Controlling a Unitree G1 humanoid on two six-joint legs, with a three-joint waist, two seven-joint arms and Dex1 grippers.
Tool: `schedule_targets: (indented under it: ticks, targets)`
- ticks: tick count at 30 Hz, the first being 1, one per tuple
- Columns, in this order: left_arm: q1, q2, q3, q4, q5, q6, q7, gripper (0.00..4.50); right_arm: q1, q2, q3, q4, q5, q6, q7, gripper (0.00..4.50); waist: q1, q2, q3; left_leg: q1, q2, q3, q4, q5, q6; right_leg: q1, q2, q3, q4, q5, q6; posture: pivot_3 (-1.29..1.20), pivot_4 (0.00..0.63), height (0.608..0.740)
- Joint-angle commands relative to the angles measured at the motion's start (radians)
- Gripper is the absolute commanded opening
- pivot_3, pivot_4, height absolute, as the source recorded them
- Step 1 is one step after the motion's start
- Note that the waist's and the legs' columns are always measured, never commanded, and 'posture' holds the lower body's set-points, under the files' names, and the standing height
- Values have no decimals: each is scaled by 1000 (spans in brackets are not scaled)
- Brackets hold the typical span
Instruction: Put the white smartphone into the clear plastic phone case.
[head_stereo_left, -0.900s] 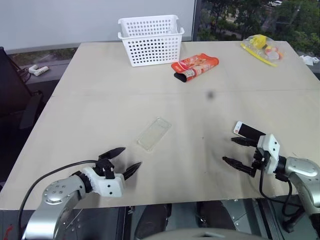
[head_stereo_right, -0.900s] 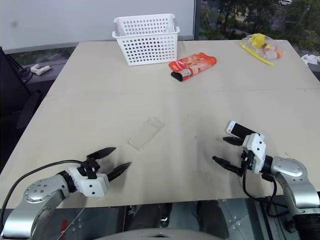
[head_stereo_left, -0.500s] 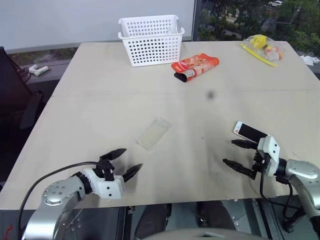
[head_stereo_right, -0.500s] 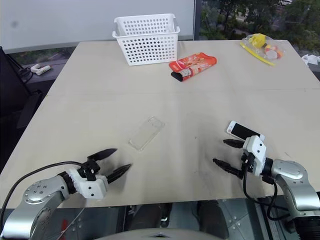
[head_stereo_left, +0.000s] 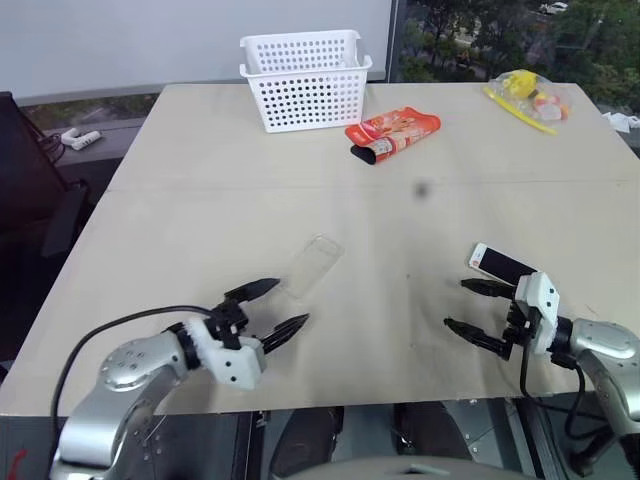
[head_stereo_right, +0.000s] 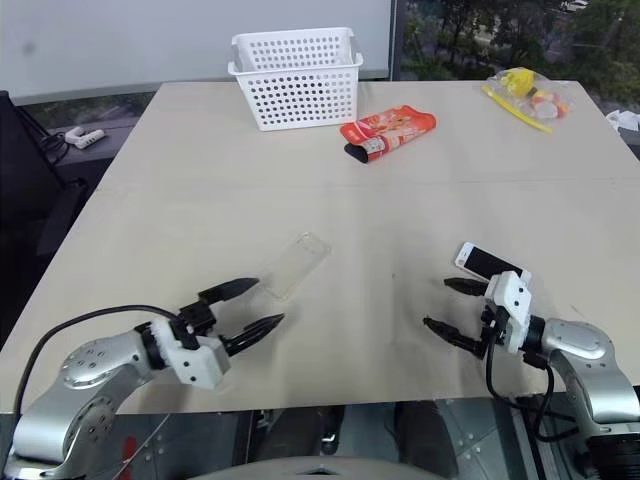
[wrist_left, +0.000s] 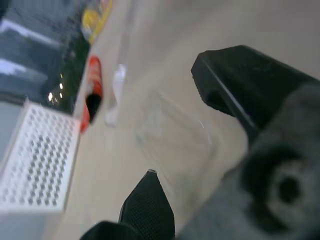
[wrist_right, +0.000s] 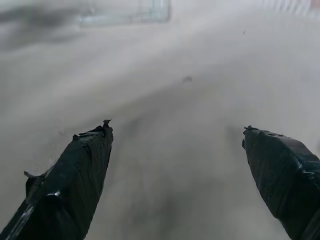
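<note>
Movement is all on your left: the left claw (head_stereo_left: 268, 308) has slid forward, fingers spread wide, stopping just short of the clear case (head_stereo_left: 309, 266) mid-counter. Your right claw (head_stereo_left: 477, 310), equally wide and empty, stays beside the white phone (head_stereo_left: 503, 266) near the right edge.

Far edge of the tabletop (head_stereo_left: 200, 200) has a white perforated basket (head_stereo_left: 305, 78). A red snack pouch (head_stereo_left: 392, 134) lies just right of it, and a clear bag of yellow stuff (head_stereo_left: 527, 93) sits up at the far right corner.
</note>
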Motion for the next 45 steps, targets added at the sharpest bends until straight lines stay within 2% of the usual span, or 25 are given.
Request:
schedule_targets:
  ticks: [1,3,10,13,21,28,33,42,43,44,45]
  targets:
    - [-100,-67,-128,26,98,53,131,4467,-34,5,-2,-98,54,26,-1,4500,0,0,0,0,0,0,0,0,0,0,0,0,0,0,0,0,150,740]
    - [-143,-105,-171,60,147,69,189,4467,-47,5,-2,-136,76,56,-14,4500,-1,0,0,0,0,0,1,0,0,1,5,0,0,2,3,0,150,740]
    - [-231,-206,-222,157,243,115,331,4467,-68,-5,3,-233,104,136,-58,4500,1,0,0,0,0,-2,0,0,0,0,5,-1,0,2,4,0,150,740]
    - [-227,-214,-237,159,231,153,322,3830,-73,-6,0,-243,104,146,-65,4500,1,0,0,0,0,-2,0,0,0,0,5,-1,0,2,3,0,150,740]
    - [-203,-206,-240,122,190,213,287,71,-68,-17,-13,-249,105,152,-66,4500,1,1,-1,0,0,-2,1,0,0,1,5,-1,0,2,2,0,150,740]
    - [-181,-133,-290,83,193,41,118,29,-60,-39,-37,-227,90,149,-70,4500,2,1,-1,0,0,-2,1,0,0,1,1,-1,0,0,0,0,150,740]
    - [-208,-56,-341,144,235,-130,-33,29,-60,-61,-86,-145,80,129,-67,4500,2,1,-1,0,0,-1,1,0,0,1,0,-1,0,0,0,0,150,740]
    - [-383,-75,-478,372,314,-309,-225,29,-102,-144,-115,67,-24,103,-77,4500,-1,1,-1,-1,-1,0,1,0,1,1,4,-1,-1,0,0,0,150,740]
    - [-398,-84,-486,391,318,-323,-236,566,-115,-146,-116,85,-29,107,-84,4500,-2,1,-1,0,-1,0,1,0,1,1,4,-1,-1,0,0,0,150,740]
    - [-413,-94,-493,410,331,-340,-236,740,-126,-149,-119,101,-35,113,-95,4500,-3,1,-1,-1,-1,0,1,0,1,0,4,0,-1,0,0,0,150,740]
    - [-433,-108,-498,434,343,-362,-235,1105,-140,-155,-120,117,-41,128,-103,4500,-2,1,0,0,0,0,0,0,1,0,5,0,-1,0,0,0,150,740]
